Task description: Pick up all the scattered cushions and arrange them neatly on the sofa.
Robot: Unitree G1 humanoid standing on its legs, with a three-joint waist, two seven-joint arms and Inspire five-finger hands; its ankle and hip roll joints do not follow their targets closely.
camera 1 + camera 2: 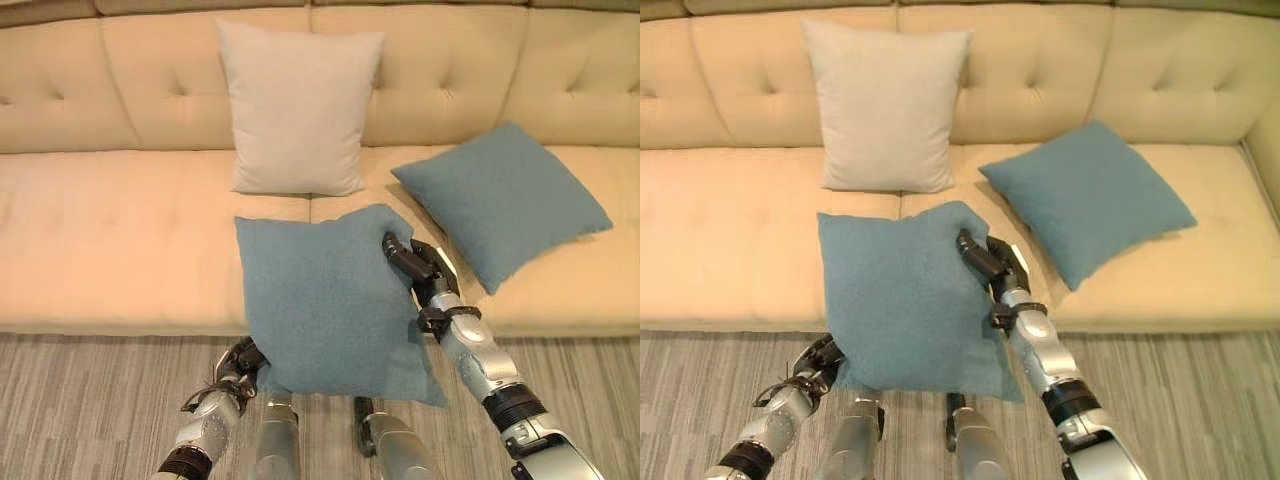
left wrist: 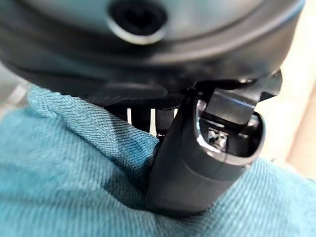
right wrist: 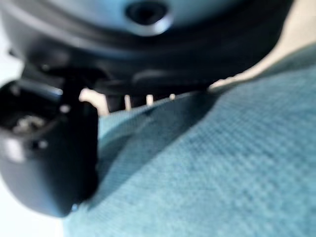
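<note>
I hold a blue cushion (image 1: 325,300) between both hands, lifted in front of the cream sofa (image 1: 120,240) and over its front edge. My left hand (image 1: 238,368) grips its lower left corner, the thumb (image 2: 197,163) pressing into the blue cloth (image 2: 64,187). My right hand (image 1: 412,260) pinches the upper right edge, its thumb (image 3: 49,153) lying on the fabric (image 3: 222,163). A second blue cushion (image 1: 500,200) lies flat and askew on the seat to the right. A beige cushion (image 1: 297,105) stands upright against the backrest in the middle.
The sofa's left seat half (image 1: 110,230) is bare. Grey striped carpet (image 1: 90,400) runs in front of the sofa. The sofa's right arm (image 1: 1265,150) closes off the far right.
</note>
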